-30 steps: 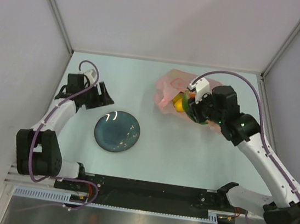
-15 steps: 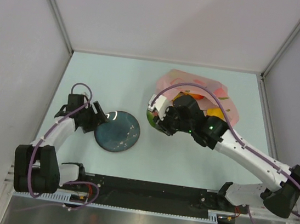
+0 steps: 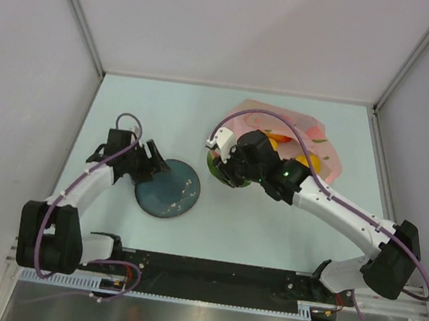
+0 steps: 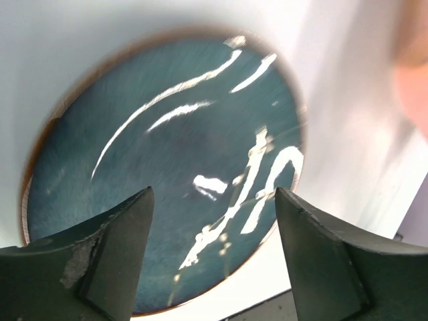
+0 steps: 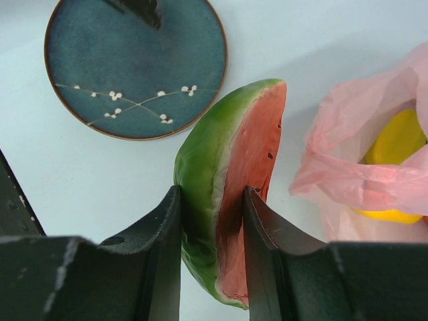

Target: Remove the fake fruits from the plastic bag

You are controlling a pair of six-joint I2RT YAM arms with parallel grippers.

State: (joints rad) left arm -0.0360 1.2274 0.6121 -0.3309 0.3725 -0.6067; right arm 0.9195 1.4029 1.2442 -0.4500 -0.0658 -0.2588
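Watermelon slice [image 5: 231, 194] is not set down yet. Nearest the bases, the plate [image 3: 172, 196] sits on the table [image 3: 268, 231]. The left pincer [image 4: 212, 200] hangs over the plate's left part, spread wide and empty.

Next out, the right pincer [image 5: 212, 194] is pinching the slice, one finger on the rind side and one on the red face. The slice sits between plate and bag, just outside the bag mouth (can't tell if it touches the table).

My read on handling: hollow plastic, so light and stiff, but glossy. The wedge taper could squirt it out of a hard squeeze. Best to hold it at the thick middle, as now.

Behind it is the bag [image 3: 327, 148], with a yellow fruit [image 5: 398, 137] and something orange showing inside. The film is thin and crinkly, so it should be soft and nearly weightless. It will likely drag along with whatever gets pulled, and the folds may snag the fingers, so pin it or reach through the mouth.

The table is pale and smooth, probably low grip. Plain walls [image 3: 240, 29] close the back and both sides, and the bag lies nearer the right one.
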